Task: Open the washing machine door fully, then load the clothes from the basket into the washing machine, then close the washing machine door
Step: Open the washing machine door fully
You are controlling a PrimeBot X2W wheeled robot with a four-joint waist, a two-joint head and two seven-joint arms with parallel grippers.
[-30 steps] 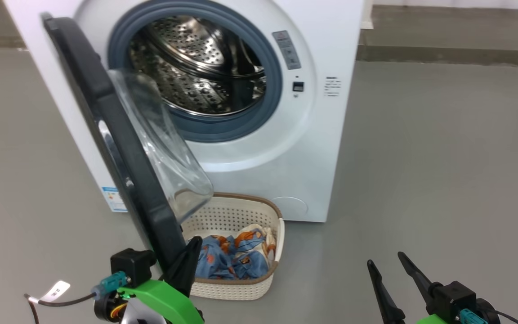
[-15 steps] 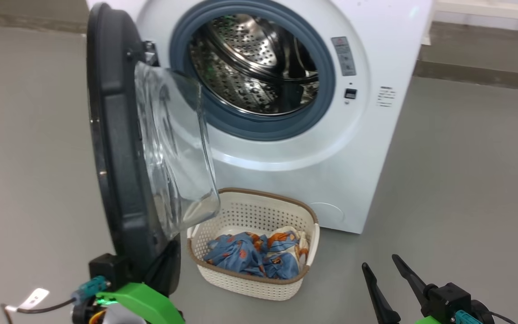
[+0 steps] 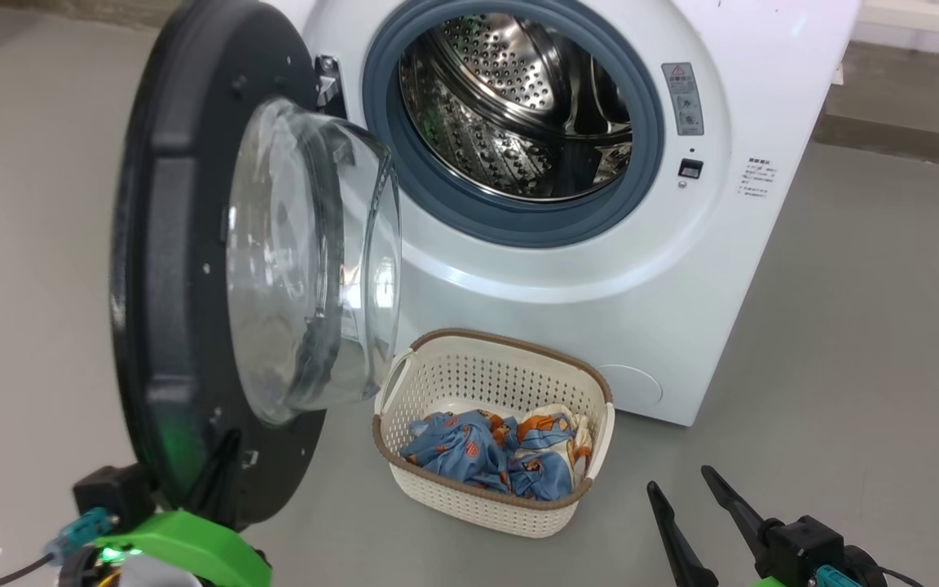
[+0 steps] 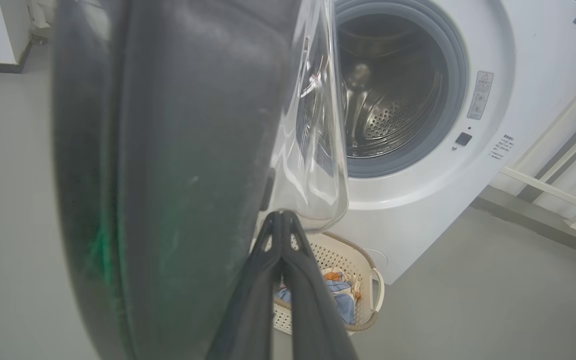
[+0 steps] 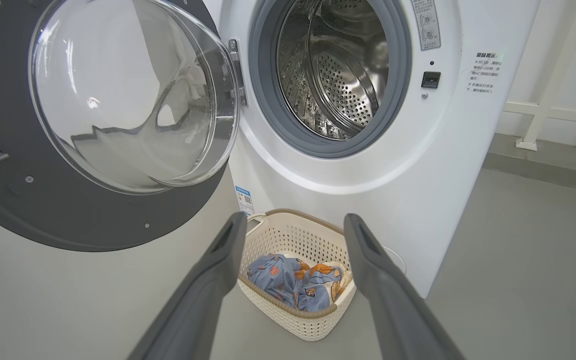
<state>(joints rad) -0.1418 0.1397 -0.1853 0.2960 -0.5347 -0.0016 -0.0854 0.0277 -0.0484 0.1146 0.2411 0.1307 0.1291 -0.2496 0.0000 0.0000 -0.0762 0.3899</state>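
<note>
Left gripper (image 4: 280, 216): fingers pressed together, nothing between them, lying along the inner side of the washing machine door (image 3: 164, 269) at its lower rim; contact looks likely, so it reads as a pusher. Right gripper (image 3: 678, 481): spread wide, empty, idle. Washing machine (image 3: 600, 269): drum mouth now unobstructed. Door has swung outward over the last second, from near edge-on to inner face showing (head camera also shifted). Judgement: opening step nearly done. Basket (image 3: 469, 497) on the floor just before the machine, clothes (image 3: 478, 448) inside, not yet loaded.
</note>
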